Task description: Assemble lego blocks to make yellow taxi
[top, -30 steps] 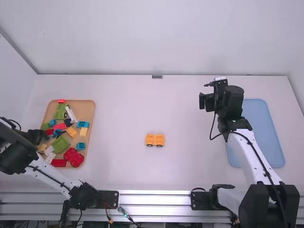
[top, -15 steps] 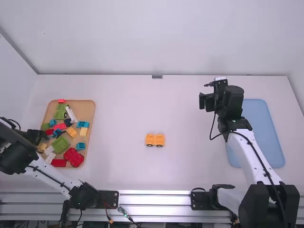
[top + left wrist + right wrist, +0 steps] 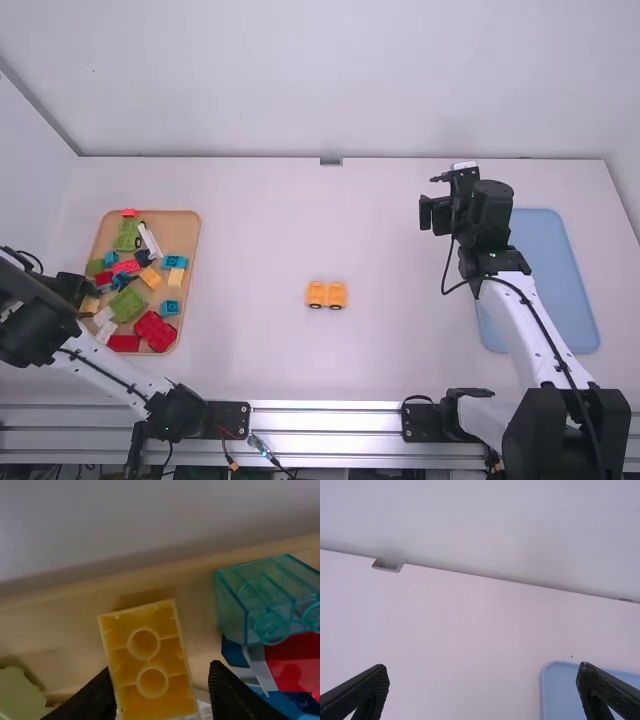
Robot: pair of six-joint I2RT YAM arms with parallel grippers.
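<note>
In the high view my left gripper (image 3: 85, 289) is low over the left edge of the tan tray (image 3: 195, 245). In the left wrist view a yellow brick (image 3: 145, 667) lies underside up between the fingers of the left gripper (image 3: 161, 672); the left finger is against or very near it, and a gap shows at the right finger. A yellow-orange wheeled piece (image 3: 327, 294) stands mid-table. Near the blue tray's left side my right gripper (image 3: 434, 213) is held above the table; in the right wrist view this right gripper (image 3: 482, 669) is open, nothing between its fingers.
Red bricks (image 3: 155, 331), green bricks (image 3: 126, 304), blue bricks (image 3: 170, 307) and another yellow brick (image 3: 151, 278) crowd the tan tray. A clear teal brick (image 3: 267, 597) lies close beside the left gripper. The blue tray (image 3: 553, 270) is at the right.
The yellow brick beside my left gripper appears slightly shifted in the tan tray. My right arm and the wheeled piece have kept still.
</note>
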